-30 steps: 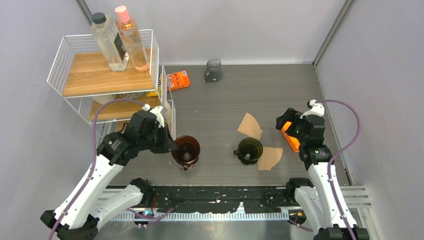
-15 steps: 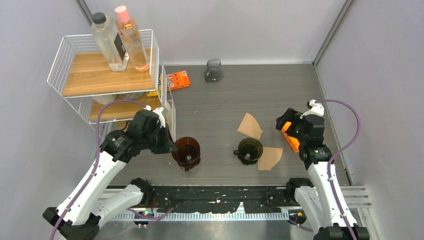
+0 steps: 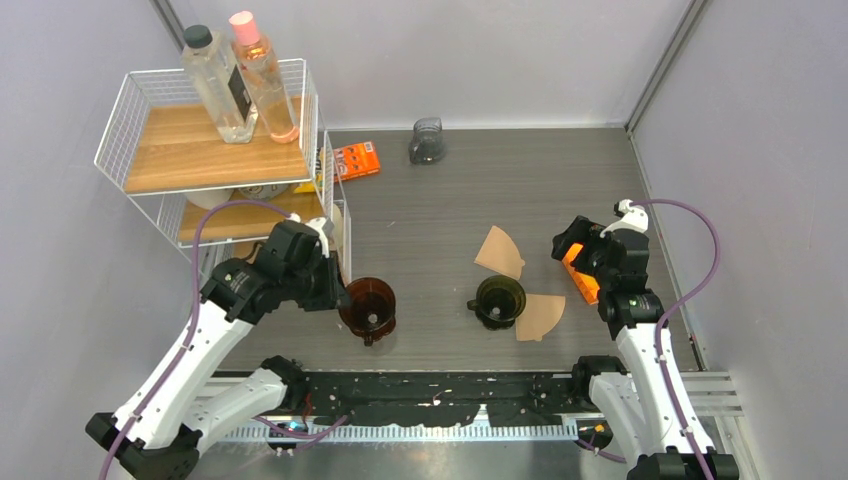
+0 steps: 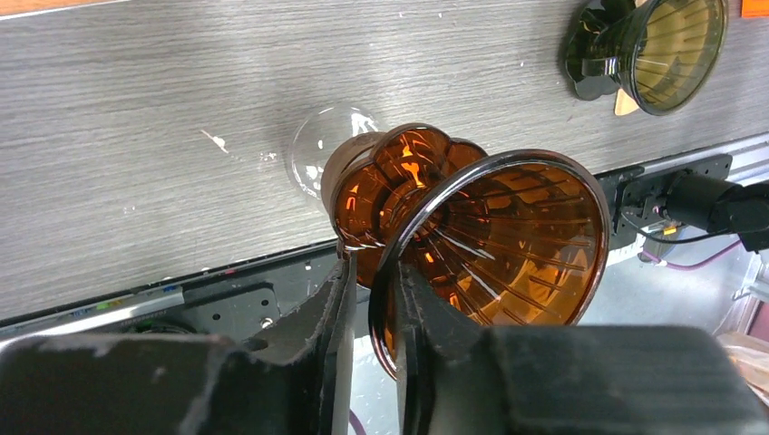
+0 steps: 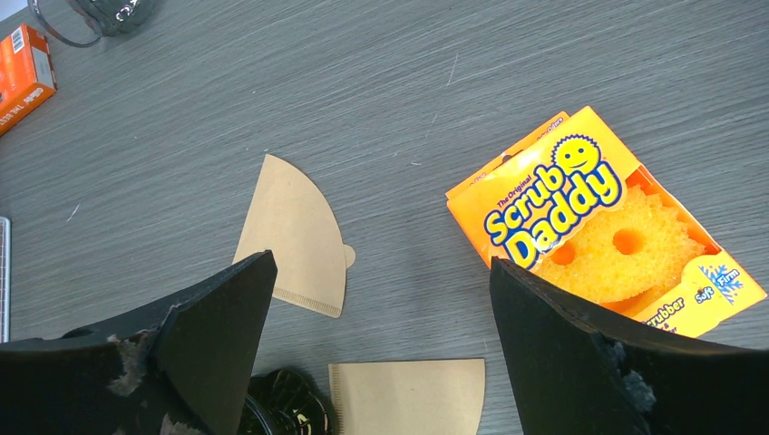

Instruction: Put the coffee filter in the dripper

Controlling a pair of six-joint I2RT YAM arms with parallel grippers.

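My left gripper (image 3: 338, 292) is opening at the rim of an amber glass dripper (image 3: 367, 308), which is tilted on its side in the left wrist view (image 4: 490, 245), just above the table near the front edge. A dark dripper (image 3: 498, 298) stands at the centre right and also shows in the left wrist view (image 4: 648, 50). Two brown paper filters lie flat, one behind it (image 3: 500, 252) and one to its right (image 3: 541, 315). My right gripper (image 5: 381, 267) is open and empty to the right of the filters (image 5: 295, 234) (image 5: 408, 394).
An orange Scrub Daddy package (image 5: 598, 227) lies under my right arm. A wire shelf (image 3: 120, 120) with two bottles stands at the back left, an orange box (image 3: 357, 160) and a grey object (image 3: 427, 140) further back. A clear round disc (image 4: 326, 154) lies under the amber dripper.
My left gripper has started to open with the amber dripper in it. The right arm has not moved.
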